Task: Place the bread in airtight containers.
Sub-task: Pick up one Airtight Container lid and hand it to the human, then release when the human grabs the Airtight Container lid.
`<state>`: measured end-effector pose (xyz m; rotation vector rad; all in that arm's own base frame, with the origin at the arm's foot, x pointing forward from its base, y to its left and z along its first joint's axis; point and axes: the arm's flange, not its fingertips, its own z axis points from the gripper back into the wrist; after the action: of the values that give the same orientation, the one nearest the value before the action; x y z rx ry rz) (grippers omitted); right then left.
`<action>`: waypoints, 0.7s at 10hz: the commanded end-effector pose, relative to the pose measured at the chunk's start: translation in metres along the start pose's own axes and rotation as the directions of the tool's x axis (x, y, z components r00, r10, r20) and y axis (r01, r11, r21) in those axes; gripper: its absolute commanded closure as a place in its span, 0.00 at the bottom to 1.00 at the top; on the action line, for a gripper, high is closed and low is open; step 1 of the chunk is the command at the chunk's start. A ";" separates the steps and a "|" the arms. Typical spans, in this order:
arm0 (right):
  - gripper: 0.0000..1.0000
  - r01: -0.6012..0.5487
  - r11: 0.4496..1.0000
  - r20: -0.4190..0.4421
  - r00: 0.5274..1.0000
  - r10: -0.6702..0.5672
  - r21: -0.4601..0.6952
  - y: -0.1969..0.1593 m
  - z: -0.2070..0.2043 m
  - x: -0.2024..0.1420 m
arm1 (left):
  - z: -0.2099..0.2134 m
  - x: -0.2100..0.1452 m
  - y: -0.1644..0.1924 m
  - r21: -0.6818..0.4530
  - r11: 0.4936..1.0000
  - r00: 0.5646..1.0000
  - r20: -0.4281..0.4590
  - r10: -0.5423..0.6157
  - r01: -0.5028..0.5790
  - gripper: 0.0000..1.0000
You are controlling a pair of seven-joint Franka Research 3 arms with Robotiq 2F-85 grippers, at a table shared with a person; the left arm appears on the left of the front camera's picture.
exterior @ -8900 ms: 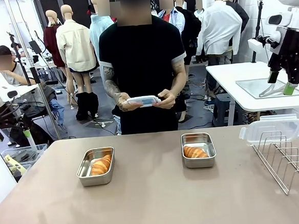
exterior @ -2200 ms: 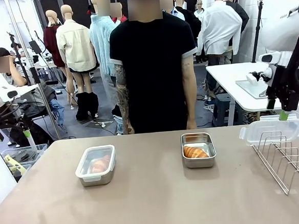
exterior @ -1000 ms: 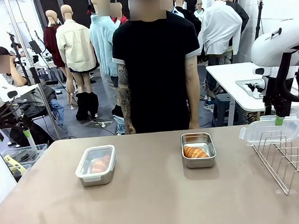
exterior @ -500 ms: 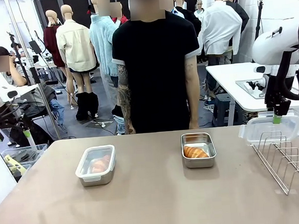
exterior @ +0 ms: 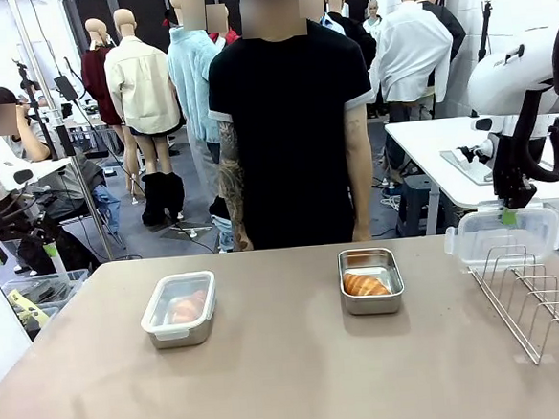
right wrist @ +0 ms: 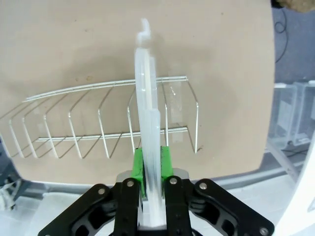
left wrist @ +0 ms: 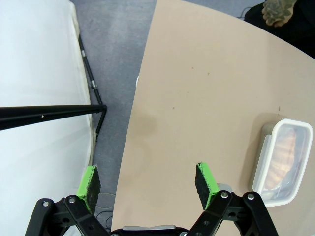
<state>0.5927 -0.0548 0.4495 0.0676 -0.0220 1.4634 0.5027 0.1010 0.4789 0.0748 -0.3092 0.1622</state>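
Two steel airtight containers stand on the table. The left one (exterior: 179, 309) wears a clear lid, and a croissant (exterior: 185, 306) shows through it. In the open right one (exterior: 370, 280) lies the other croissant (exterior: 365, 284). At the far right, my right gripper (exterior: 510, 216) is shut on the top edge of a second clear lid (exterior: 504, 234), holding it upright in the wire rack (exterior: 540, 297). The right wrist view shows this lid (right wrist: 147, 98) edge-on between the green pads (right wrist: 138, 163). My left gripper (left wrist: 147, 179) hangs open over the table's left edge, with the lidded container (left wrist: 283, 162) off to its side.
A person in a black shirt (exterior: 288, 123) stands at the far side of the table with arms down. The wire rack (right wrist: 98, 123) lies along the table's right edge. Bare tan table (exterior: 292, 381) stretches between the containers and the near edge.
My right gripper came down onto the lid in the rack and shut on its top edge. The left arm and the right container stayed still; the person put a lid on the left container.
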 end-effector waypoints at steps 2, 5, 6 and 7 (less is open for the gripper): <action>1.00 0.033 0.999 0.018 0.999 -0.033 0.029 -0.007 0.001 0.002 | 0.001 -0.001 0.001 0.010 1.000 1.000 0.001 0.002 -0.002 0.00; 1.00 0.003 1.000 0.000 1.000 -0.003 0.007 -0.001 -0.001 0.000 | 0.001 -0.001 0.001 0.010 1.000 1.000 0.001 0.002 -0.002 0.00; 1.00 0.003 1.000 0.000 1.000 -0.003 0.007 -0.001 -0.001 0.000 | 0.001 -0.001 0.001 0.010 1.000 1.000 0.001 0.002 -0.002 0.00; 1.00 0.003 1.000 0.000 1.000 -0.003 0.007 -0.001 -0.001 0.000 | 0.001 -0.001 0.001 0.010 1.000 1.000 0.001 0.002 -0.002 0.00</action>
<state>0.5942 -0.0532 0.4503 0.0730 -0.0169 1.4480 0.5027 0.1010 0.4789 0.0748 -0.3092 0.1622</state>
